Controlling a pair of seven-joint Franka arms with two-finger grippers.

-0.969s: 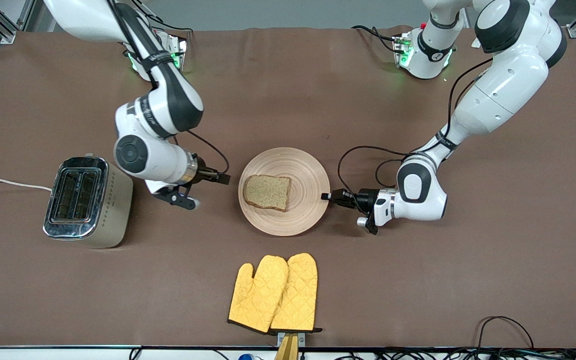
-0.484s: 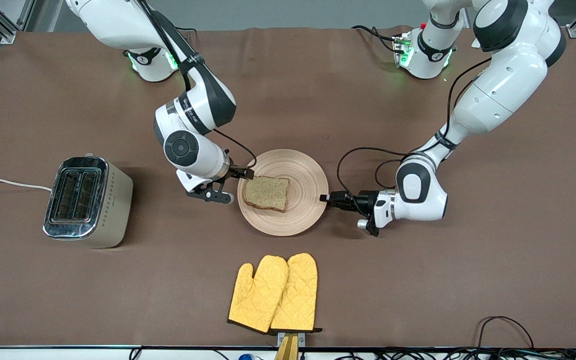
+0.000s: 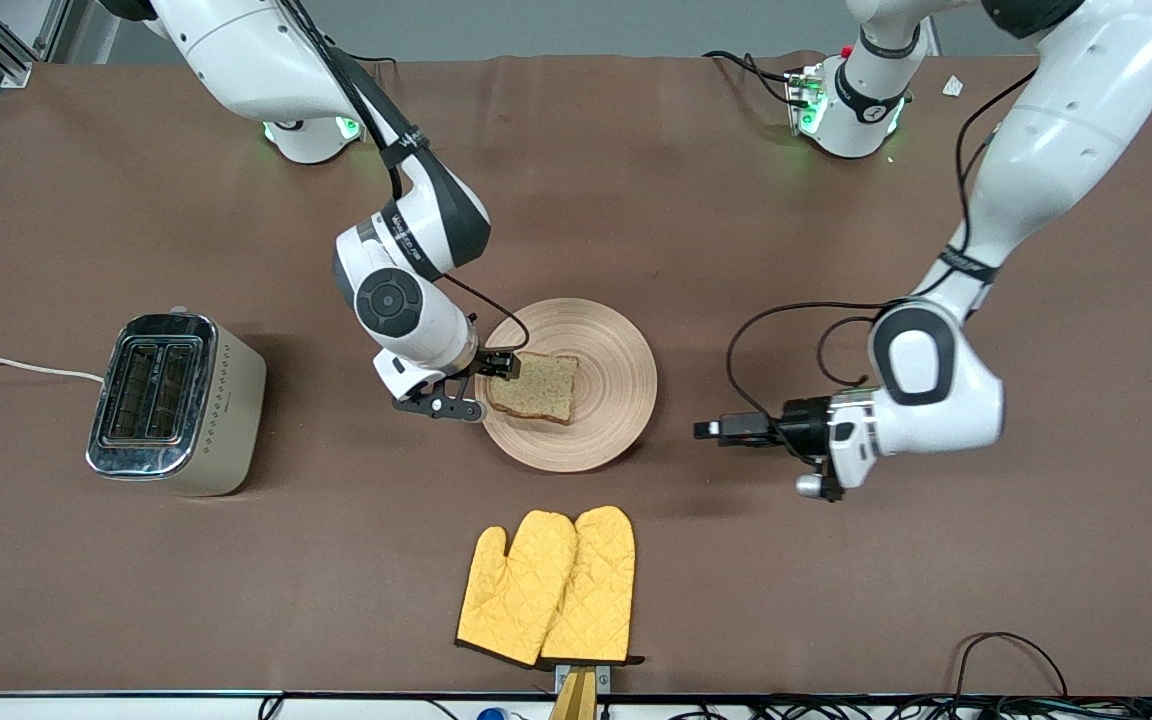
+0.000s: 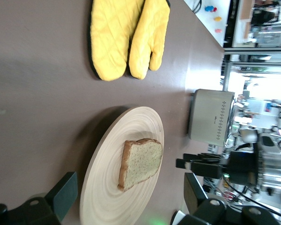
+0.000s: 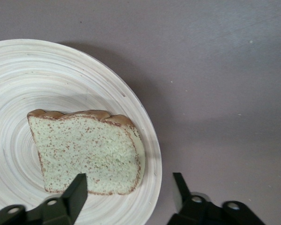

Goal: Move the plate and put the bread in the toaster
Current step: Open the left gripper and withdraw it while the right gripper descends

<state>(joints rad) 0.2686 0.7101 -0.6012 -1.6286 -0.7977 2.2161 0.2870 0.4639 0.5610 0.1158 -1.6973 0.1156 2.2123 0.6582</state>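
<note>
Plate mid-desk, holds bread. Toaster toward right arm's end, slots look empty. Right hand spread wide over bread's edge; left hand spread, empty, beside plate.

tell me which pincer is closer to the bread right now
Right. The right pincer is open at the bread, at the plate edge toward the toaster. The left pincer is open, off the plate toward the left arm's end.
</note>
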